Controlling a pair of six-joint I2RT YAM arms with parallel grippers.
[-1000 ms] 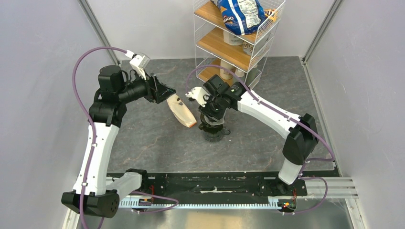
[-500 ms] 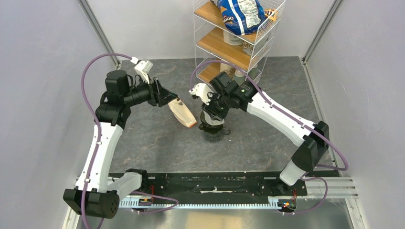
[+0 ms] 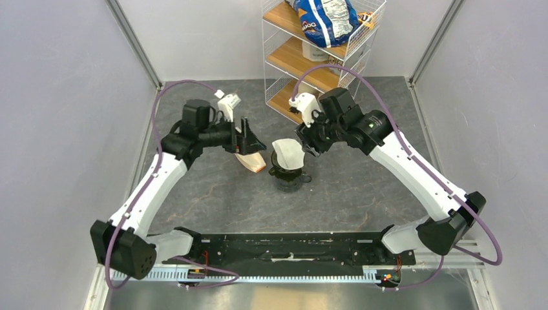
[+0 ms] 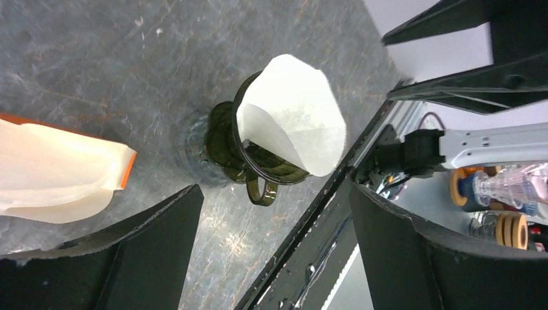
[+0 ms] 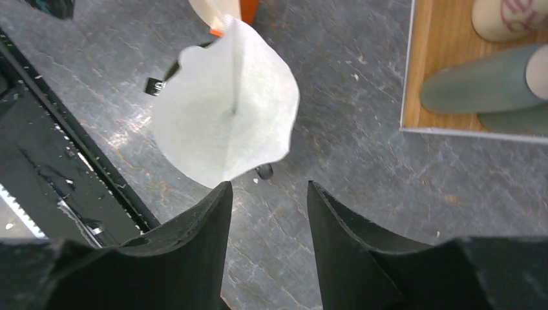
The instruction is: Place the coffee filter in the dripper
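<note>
The white paper coffee filter (image 3: 287, 155) stands opened as a cone in the dark dripper (image 3: 289, 180), tilted and rising well above the rim. In the left wrist view the filter (image 4: 297, 116) sits in the dripper (image 4: 227, 135), whose handle faces me. In the right wrist view the filter (image 5: 226, 123) covers nearly all of the dripper. My right gripper (image 3: 307, 143) (image 5: 268, 188) is open and empty, just right of the filter and apart from it. My left gripper (image 3: 251, 141) (image 4: 274, 194) is open and empty, left of the dripper, above the tan packet.
The tan flat packet with an orange end (image 3: 251, 161) (image 4: 58, 171) lies just left of the dripper. A wire rack with wooden shelves (image 3: 316, 61) stands behind, holding cups (image 5: 478, 81) on its low shelf. The black base rail (image 3: 291, 248) runs along the near edge.
My right gripper has drawn back up and to the right, off the dripper, and the filter now shows standing in it. My left gripper has swung right, over the packet.
</note>
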